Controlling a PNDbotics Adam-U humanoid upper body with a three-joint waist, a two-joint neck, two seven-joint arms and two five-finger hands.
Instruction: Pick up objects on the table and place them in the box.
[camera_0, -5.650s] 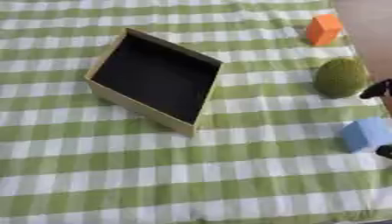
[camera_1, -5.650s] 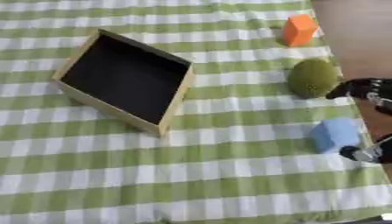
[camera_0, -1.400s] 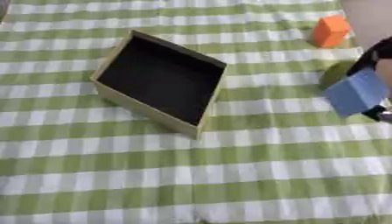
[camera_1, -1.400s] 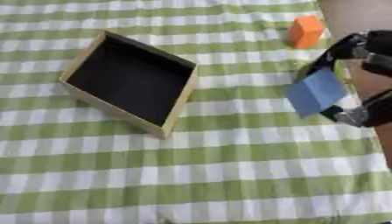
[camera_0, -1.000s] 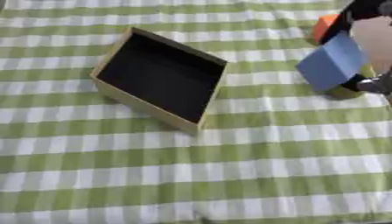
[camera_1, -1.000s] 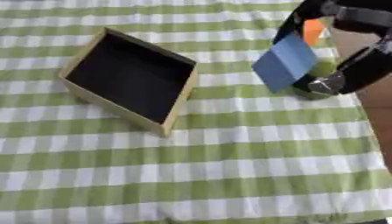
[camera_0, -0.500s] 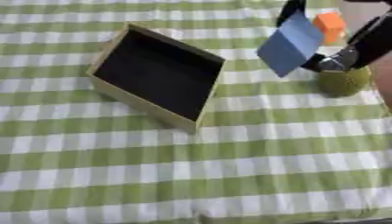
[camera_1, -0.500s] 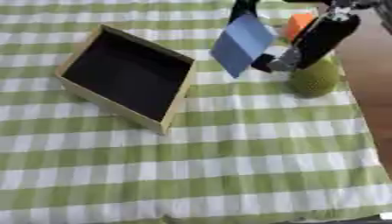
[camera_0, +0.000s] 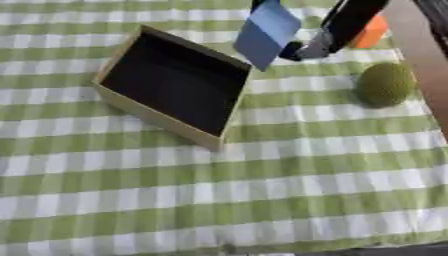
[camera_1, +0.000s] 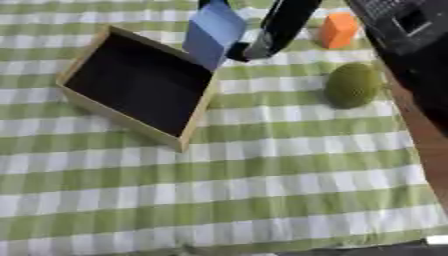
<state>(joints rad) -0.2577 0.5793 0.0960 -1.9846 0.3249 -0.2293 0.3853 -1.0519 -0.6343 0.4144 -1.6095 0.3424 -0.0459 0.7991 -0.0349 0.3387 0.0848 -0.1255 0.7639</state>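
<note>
Blue block: flat-faced, light blue, held tilted in the air above the far right corner of the box, its lower point hanging just past the box's rim; clear of the cloth. Right hand: black with a silver part, coming in from the top edge; fingers closed on the blue block from its right side and from above.

Box: shallow, open-topped, tan walls, black inside; set askew on the cloth, one corner toward the near side; nothing seen inside it.

Green object: round, dull olive, rough-looking; resting on the cloth near the table's right edge, well apart from the box. Orange block: small cube on the cloth at the far right, beyond the green object, partly behind the right arm in the left eye view.

Tablecloth: green and white checks, covering the table; a brown strip shows along its right edge. Left hand: not seen in either view.
</note>
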